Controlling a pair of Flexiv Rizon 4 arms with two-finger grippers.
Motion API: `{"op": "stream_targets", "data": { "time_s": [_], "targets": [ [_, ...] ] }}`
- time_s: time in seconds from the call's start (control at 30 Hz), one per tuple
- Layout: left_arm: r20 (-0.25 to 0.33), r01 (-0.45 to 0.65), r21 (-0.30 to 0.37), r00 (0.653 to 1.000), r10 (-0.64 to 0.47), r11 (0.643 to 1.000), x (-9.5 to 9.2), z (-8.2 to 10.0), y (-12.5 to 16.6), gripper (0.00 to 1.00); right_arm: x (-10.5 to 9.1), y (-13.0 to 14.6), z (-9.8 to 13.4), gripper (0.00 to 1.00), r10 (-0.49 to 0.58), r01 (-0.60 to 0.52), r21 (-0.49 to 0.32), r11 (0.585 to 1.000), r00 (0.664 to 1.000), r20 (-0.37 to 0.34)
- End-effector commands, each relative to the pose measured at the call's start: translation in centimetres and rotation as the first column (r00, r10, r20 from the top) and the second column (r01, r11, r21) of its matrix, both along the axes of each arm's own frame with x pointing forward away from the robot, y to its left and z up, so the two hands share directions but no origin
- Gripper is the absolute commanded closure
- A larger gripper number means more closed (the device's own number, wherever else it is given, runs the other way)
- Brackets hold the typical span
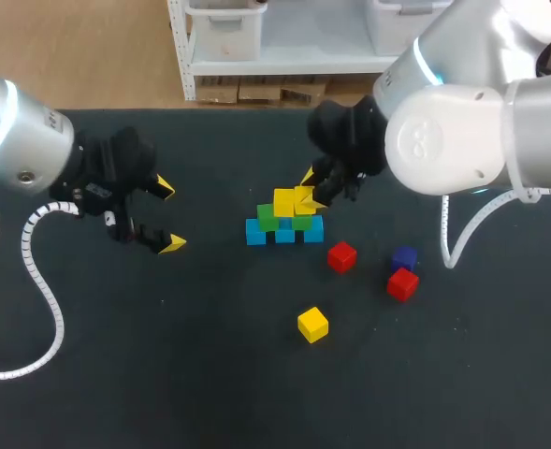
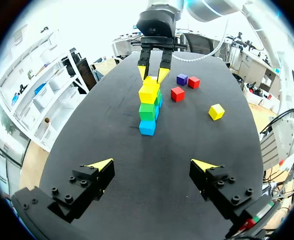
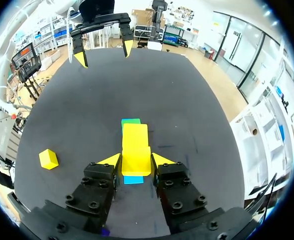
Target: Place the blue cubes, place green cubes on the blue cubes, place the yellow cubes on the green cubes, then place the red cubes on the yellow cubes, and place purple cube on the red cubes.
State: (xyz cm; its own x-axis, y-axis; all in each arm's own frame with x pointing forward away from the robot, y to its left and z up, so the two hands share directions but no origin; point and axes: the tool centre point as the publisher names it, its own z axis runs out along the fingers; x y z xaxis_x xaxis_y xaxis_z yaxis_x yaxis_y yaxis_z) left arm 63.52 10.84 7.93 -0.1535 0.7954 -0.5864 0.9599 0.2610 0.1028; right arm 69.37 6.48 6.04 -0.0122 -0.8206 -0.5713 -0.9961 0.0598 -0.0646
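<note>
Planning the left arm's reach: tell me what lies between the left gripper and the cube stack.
Nothing: the left wrist view shows only bare table between the left gripper and the cube stack; the head view agrees.

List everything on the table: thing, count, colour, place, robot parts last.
Blue cubes: three, blue, row on black table.
Green cubes: two, green, atop the blue.
Placed yellow cube: one, yellow, atop the green.
Held yellow cube: one, yellow, beside it atop the green.
Loose yellow cube: one, yellow, apart on the table.
Red cubes: two, red, right of the stack.
Purple cube: one, purple, by the red cubes.
Left gripper: one, yellow-tipped, open, empty.
Right gripper: one, yellow-tipped, shut on held cube.
</note>
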Motion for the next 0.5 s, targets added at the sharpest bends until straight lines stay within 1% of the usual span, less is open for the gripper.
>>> {"op": "stream_targets", "data": {
  "time_s": [0.03,0.07,0.1,0.2,0.3,0.33,0.43,0.5],
  "targets": [
    [0.005,0.005,-0.009,1.000,-0.005,1.000,-0.11,-0.08,0.26,0.00,0.14,-0.04,-0.05,0.82,0.004,-0.004,0.002,1.000,1.000,-0.004],
    [0.005,0.005,-0.009,1.000,-0.005,1.000,-0.11,-0.08,0.26,0.00,0.13,-0.05,-0.06,0.68,0.004,-0.004,0.002,1.000,1.000,-0.005],
    [0.005,0.005,-0.009,1.000,-0.005,1.000,-0.11,-0.08,0.26,0.00,0.13,-0.06,-0.06,0.62,0.005,-0.005,0.003,1.000,1.000,-0.006],
    [0.005,0.005,-0.009,1.000,-0.005,1.000,-0.11,-0.08,0.26,0.00,0.17,-0.14,-0.08,0.56,0.005,-0.005,0.003,1.000,1.000,-0.006],
    [0.005,0.005,-0.009,1.000,-0.005,1.000,-0.11,-0.08,0.26,0.00,0.18,-0.18,-0.08,0.47,0.004,-0.004,0.003,1.000,1.000,-0.007],
    [0.005,0.005,-0.009,1.000,-0.005,1.000,-0.11,-0.08,0.26,0.00,0.18,-0.20,-0.08,0.46,0.005,-0.004,0.003,1.000,1.000,-0.007],
    [0.005,0.005,-0.009,1.000,-0.005,1.000,-0.11,-0.08,0.26,0.00,0.18,-0.27,-0.08,0.33,0.003,-0.003,0.003,1.000,1.000,-0.009],
    [0.005,0.005,-0.009,1.000,-0.005,1.000,-0.11,-0.08,0.26,0.00,0.22,-0.44,0.07,0.11,0.000,0.000,0.000,1.000,1.000,-0.007]
  ]
}}
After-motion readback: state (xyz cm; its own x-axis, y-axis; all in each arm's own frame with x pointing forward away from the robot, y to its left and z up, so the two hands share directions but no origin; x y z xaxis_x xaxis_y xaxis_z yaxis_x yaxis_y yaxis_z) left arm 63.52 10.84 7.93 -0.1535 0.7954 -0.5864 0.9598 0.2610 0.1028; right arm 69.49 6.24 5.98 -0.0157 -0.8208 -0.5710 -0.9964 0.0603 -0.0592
